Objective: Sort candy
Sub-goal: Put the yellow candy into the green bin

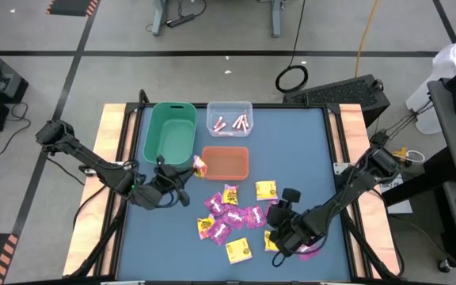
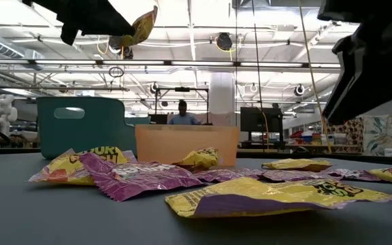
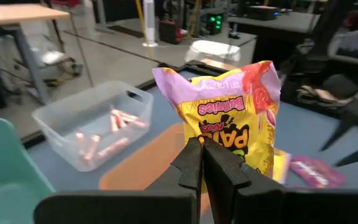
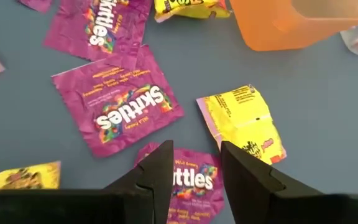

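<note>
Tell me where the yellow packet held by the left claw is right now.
The yellow packet is pinched in the left claw, lifted just left of the orange bin and right of the green bin in the high view.

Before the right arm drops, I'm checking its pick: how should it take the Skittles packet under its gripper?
Come straight down on the purple packet; it lies flat, so the open right gripper should pinch a raised crinkle mid-wrapper, clear of the neighbouring yellow packet.

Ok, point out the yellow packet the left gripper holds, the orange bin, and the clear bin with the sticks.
yellow packet (image 3: 235, 124), left wrist view, middle of its printed face above the shut left gripper (image 3: 202, 163).
orange bin (image 1: 226, 162), high view, its floor.
clear bin (image 1: 229, 110), high view, its far rim.
</note>
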